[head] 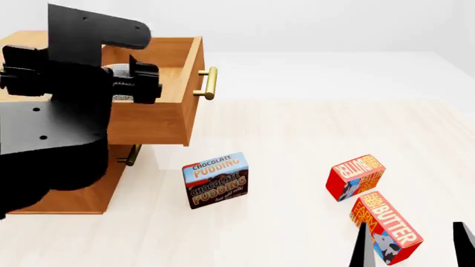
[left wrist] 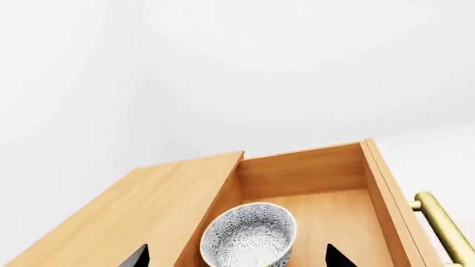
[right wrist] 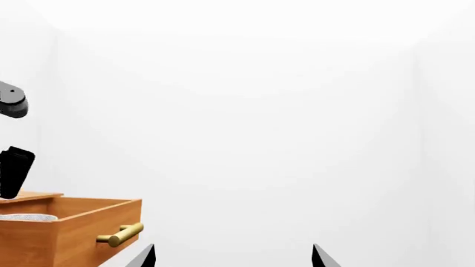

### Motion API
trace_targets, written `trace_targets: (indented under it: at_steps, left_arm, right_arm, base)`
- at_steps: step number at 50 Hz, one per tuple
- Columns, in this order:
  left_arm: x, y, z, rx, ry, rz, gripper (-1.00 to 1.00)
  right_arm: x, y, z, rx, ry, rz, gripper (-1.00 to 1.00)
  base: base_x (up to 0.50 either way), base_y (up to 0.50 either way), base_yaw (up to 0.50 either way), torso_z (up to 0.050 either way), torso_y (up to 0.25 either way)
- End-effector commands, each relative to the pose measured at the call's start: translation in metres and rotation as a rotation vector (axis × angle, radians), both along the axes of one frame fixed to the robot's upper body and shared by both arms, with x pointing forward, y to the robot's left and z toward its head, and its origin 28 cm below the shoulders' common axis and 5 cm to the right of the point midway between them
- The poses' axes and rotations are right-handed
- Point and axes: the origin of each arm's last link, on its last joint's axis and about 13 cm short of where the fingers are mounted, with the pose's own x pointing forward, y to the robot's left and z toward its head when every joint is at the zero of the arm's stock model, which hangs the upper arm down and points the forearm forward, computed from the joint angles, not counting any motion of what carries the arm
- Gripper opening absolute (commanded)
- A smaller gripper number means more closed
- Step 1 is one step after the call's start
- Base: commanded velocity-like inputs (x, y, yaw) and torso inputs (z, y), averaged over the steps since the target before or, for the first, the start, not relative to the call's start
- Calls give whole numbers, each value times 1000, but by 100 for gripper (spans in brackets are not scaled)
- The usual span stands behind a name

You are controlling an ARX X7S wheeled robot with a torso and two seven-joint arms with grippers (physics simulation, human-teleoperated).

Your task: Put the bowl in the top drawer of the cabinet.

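Two left-gripper (left wrist: 236, 257) fingers stand apart, astride the bowl (left wrist: 248, 240) resting inside the open top drawer (left wrist: 379, 172); right gripper (right wrist: 233, 257), also spread, hangs well apart.

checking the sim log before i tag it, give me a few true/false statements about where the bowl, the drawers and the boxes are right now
1. The bowl sits inside the open top drawer. True.
2. The left gripper is clamped on the bowl. False: its fingers stand wide apart on either side of it.
3. The lower drawer is pulled out too. False: only the top drawer is out.
4. The pudding box stands on the floor, outside the cabinet. True.
5. The right gripper holds a butter box. False: it is open and empty.
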Motion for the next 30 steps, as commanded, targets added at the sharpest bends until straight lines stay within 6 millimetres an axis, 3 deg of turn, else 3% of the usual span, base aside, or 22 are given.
trace_targets:
  at_steps: [1, 5, 14, 23, 30]
  left_arm:
    - [-90, 5, -44, 41, -122, -122, 100]
    - [-115, 5, -63, 47, -193, -136, 100]
    - [-148, 12, -103, 57, -365, -176, 100]
    - [-176, 11, -131, 59, -502, -261, 100]
    - [-191, 7, -141, 34, -520, -287, 100]
  right_arm:
    - [-5, 1, 1, -8, -10, -1, 100]
    - [-7, 2, 2, -12, -15, -5, 100]
    - [-5, 4, 1, -21, -17, -16, 100]
    - [-5, 8, 2, -35, -30, -16, 100]
    - [-7, 8, 3, -43, -40, -16, 100]
  base:
    - [0, 0, 0, 0, 0]
    - [0, 0, 0, 0, 0]
    - [0, 0, 0, 0, 0]
    - [0, 0, 0, 0, 0]
    - [0, 0, 0, 0, 0]
